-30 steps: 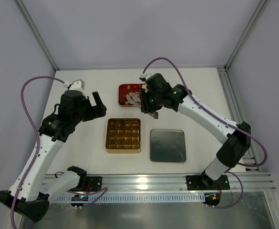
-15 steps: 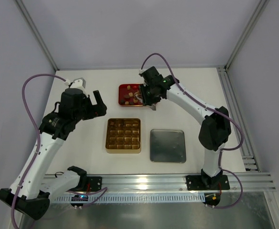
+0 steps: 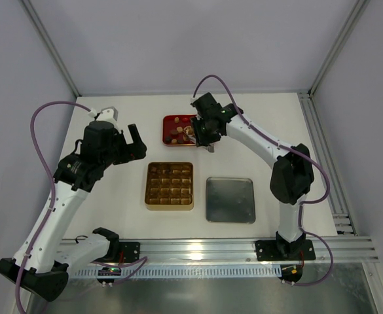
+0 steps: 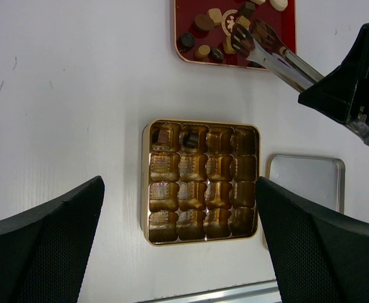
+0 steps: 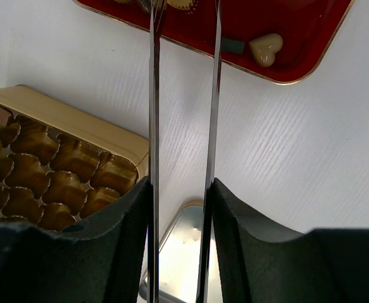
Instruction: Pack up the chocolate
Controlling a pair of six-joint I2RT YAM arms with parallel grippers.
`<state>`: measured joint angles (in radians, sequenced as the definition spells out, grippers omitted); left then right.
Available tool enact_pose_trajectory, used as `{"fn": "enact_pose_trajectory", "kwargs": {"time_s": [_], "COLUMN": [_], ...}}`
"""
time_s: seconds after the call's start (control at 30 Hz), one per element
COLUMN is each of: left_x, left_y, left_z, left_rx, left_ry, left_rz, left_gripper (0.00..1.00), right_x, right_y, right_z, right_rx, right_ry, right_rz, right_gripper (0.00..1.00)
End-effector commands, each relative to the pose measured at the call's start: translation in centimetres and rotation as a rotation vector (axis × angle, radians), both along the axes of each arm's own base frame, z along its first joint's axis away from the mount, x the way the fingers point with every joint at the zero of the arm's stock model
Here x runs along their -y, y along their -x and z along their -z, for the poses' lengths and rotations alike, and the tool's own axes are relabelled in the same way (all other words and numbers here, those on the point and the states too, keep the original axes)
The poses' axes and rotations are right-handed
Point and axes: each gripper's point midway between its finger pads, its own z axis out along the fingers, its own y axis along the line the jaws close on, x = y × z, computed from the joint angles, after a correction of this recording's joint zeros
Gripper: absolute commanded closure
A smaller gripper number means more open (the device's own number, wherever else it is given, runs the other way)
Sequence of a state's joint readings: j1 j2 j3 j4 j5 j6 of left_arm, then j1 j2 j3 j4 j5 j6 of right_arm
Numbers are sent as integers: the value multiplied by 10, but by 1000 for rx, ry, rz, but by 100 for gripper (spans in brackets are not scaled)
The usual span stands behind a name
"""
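The chocolate (image 4: 203, 24) lies as several small brown and cream pieces in the red tray (image 4: 178, 38); a cream heart (image 5: 265, 48) sits near the tray's edge. One dark piece (image 4: 165, 134) fills the gold box's (image 4: 145, 183) top-left compartment. My right gripper (image 3: 204, 134) is shut on metal tongs (image 4: 272, 53), whose tips reach in among the pieces in the tray. Whether the tips hold a piece I cannot tell. My left gripper (image 3: 133, 140) hovers wide open to the left of the box and holds nothing.
A silver lid (image 3: 230, 199) lies flat to the right of the gold box (image 3: 169, 185). The red tray (image 3: 167, 131) sits behind the box. A metal rail runs along the table's near edge.
The right arm swung its elbow inward and lowered the tongs at the red tray. The left arm barely moved.
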<state>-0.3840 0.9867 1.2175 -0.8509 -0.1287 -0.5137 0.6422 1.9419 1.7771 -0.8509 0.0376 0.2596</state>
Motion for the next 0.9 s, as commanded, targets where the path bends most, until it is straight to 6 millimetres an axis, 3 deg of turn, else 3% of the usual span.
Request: {"fn": "enact_pose_trajectory", "kwargs": {"time_s": [0.0, 0.53, 0.87], "left_x": [1, 3, 5], "left_y": [0, -1, -3], "left_z": [-13, -11, -12], "left_rx": [29, 18, 17], "left_ry": [0, -2, 3], "left_rz": [20, 26, 29], "left_gripper": [0, 0, 0], "right_x": [-13, -18, -16], "right_y": [-14, -15, -17], "right_z": [-17, 1, 2], "right_rx": [57, 20, 21], "right_ry": [-45, -30, -19], "right_rz": [-15, -26, -28], "right_gripper": [56, 57, 66]}}
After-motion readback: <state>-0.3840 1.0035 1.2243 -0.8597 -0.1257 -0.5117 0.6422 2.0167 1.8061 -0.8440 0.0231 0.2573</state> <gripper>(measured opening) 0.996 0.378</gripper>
